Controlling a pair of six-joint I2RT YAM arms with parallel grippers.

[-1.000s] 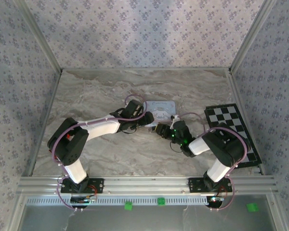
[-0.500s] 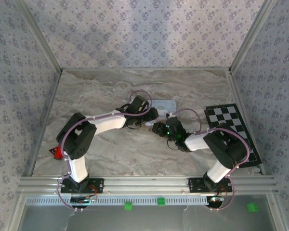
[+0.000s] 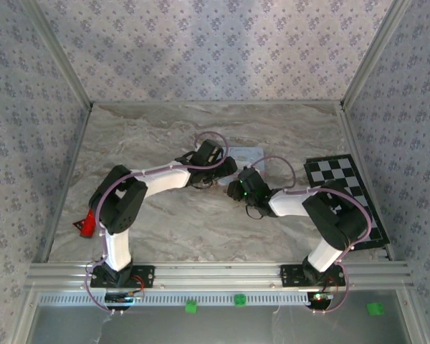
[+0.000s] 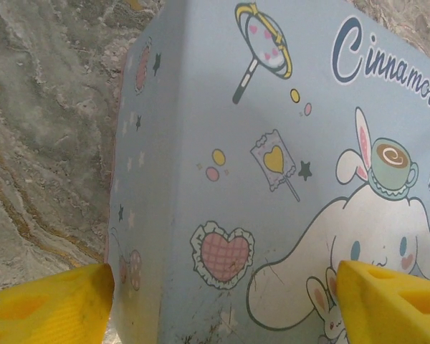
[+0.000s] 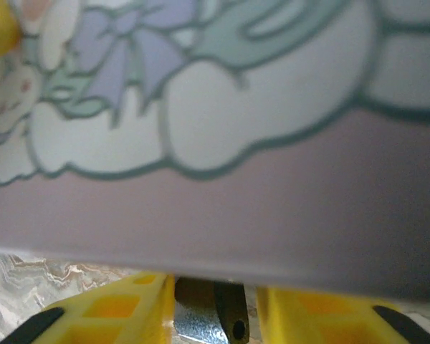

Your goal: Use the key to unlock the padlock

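The pale blue, pink-rimmed cartoon tin (image 3: 249, 153) lies flat on the marble. My left gripper (image 3: 228, 166) is over its left end and open wide. In the left wrist view, one yellow finger (image 4: 50, 308) stands beside the tin's (image 4: 222, 143) end wall and the other (image 4: 390, 301) is over the lid. My right gripper (image 3: 236, 178) is at the tin's front rim (image 5: 236, 208). Its jaws (image 5: 215, 315) stand narrowly apart around a small dark and silvery piece with a round hole, apparently the padlock (image 5: 229, 315), with a gap on the right. I cannot make out the key.
A black-and-white checkered mat (image 3: 347, 188) lies at the right edge of the table. A small red object (image 3: 86, 224) sits near the left arm's elbow. Aluminium posts and patterned walls close in the marble table (image 3: 165, 129) on three sides.
The left arm has shifted only slightly and is still over the tin's left end. The right gripper has moved left and forward to the tin's front rim.
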